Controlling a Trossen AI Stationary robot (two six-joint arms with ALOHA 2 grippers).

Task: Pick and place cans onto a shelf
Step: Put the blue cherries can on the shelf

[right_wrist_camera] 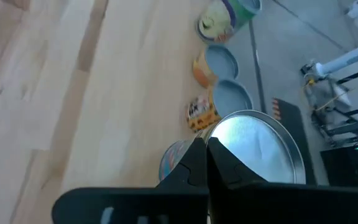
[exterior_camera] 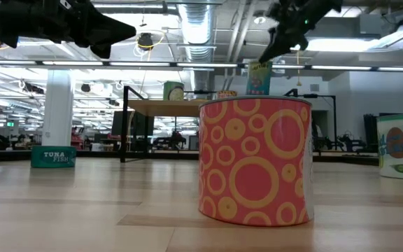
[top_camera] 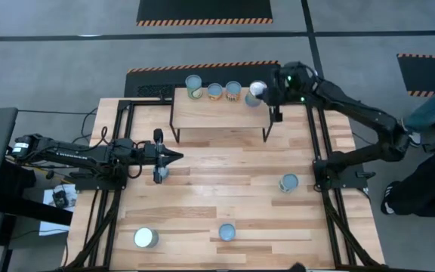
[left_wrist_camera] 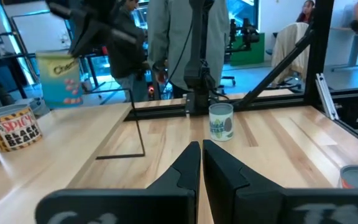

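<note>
Placing underway: right gripper [top_camera: 257, 92], fingers clamped on shiny silver-topped metal can [top_camera: 257, 90], hovers at light-wood shelf's [top_camera: 217, 113] two o'clock; next, lower and release

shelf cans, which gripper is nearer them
Right. The right gripper hangs at the shelf's right end, beside the row of cans; the left gripper hovers over the table, short of the shelf.
</note>
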